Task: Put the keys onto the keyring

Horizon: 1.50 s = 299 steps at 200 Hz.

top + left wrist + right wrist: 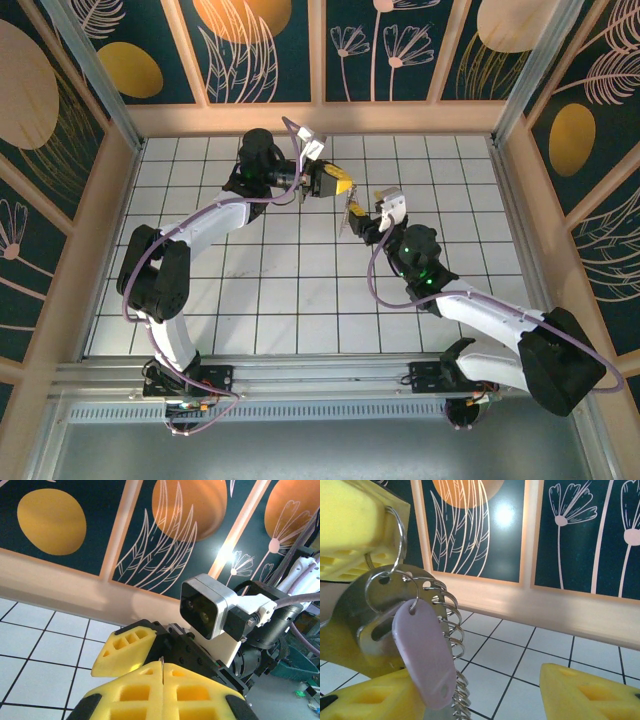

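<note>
The left gripper [162,672] has its yellow foam pads pressed together on the thin silver metal keyring [396,532]. Just below dangles the small lilac-pink tag [425,655], against one finger of the right gripper [480,692], whose fingers stand apart. Beyond them, bare white tiled table [530,655] runs to the tan wall ledge [545,610].

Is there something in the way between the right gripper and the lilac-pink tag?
Nothing visible is. The tag hangs right at one finger of the open right gripper; a wire coil hangs just behind it, not in front.
</note>
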### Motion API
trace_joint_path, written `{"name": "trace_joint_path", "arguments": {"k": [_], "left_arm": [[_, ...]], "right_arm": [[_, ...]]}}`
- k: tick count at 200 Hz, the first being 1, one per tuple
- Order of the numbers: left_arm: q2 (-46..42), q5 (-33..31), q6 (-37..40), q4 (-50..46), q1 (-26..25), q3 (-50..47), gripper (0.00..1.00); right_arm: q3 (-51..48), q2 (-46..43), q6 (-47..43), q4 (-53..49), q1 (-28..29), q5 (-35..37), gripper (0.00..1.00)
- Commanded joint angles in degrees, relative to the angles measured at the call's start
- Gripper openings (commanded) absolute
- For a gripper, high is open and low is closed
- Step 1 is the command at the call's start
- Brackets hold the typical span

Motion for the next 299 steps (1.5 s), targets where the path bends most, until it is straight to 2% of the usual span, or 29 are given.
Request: {"name": "trace_joint_path", "arguments": {"k": [1, 25, 45, 69, 77, 107, 127, 207, 299], "left_arm": [[-1.89, 1.12, 1.15, 0.13, -0.25, 1.74, 0.00], [-1.90, 1.12, 1.15, 0.09, -0.25, 1.65, 0.00], [-2.01, 1.11, 1.14, 0.09, -0.25, 1.48, 0.00], [-1.84, 1.20, 1.14, 0.11, -0.27, 1.52, 0.00], [-1.86, 1.16, 1.15, 0.13, -0.28, 1.56, 0.00], [-1.79, 1.20, 1.15, 0.04, -0.33, 1.66, 0.00], [-1.79, 1.20, 1.15, 0.04, -0.34, 1.74, 0.00], [-1.75, 1.29, 1.41, -0.26, -0.34, 1.83, 0.00], [-1.58, 1.38, 1.92, -1.20, -0.34, 2.44, 0.00]], "right_arm": [[1.99, -0.50, -1.24, 1.10, 0.53, -0.93, 0.60], [2.49, -0.15, -1.40, 0.85, 0.81, -1.22, 0.60], [2.51, -0.23, -1.66, 0.23, 1.10, -1.24, 0.56], [2.72, -0.26, -1.84, -0.72, 1.11, -1.70, 0.42], [2.86, -0.32, -1.99, -1.18, 1.11, -1.93, 0.41], [2.15, -1.15, -2.52, -2.47, 1.20, -2.47, 0.51], [1.38, -2.05, -2.72, -3.15, 1.20, -2.67, 0.54], [2.20, -1.21, -2.27, -3.56, 1.55, -4.93, 0.58], [0.09, -1.31, -1.13, -2.14, 1.63, -3.97, 0.60]]}}
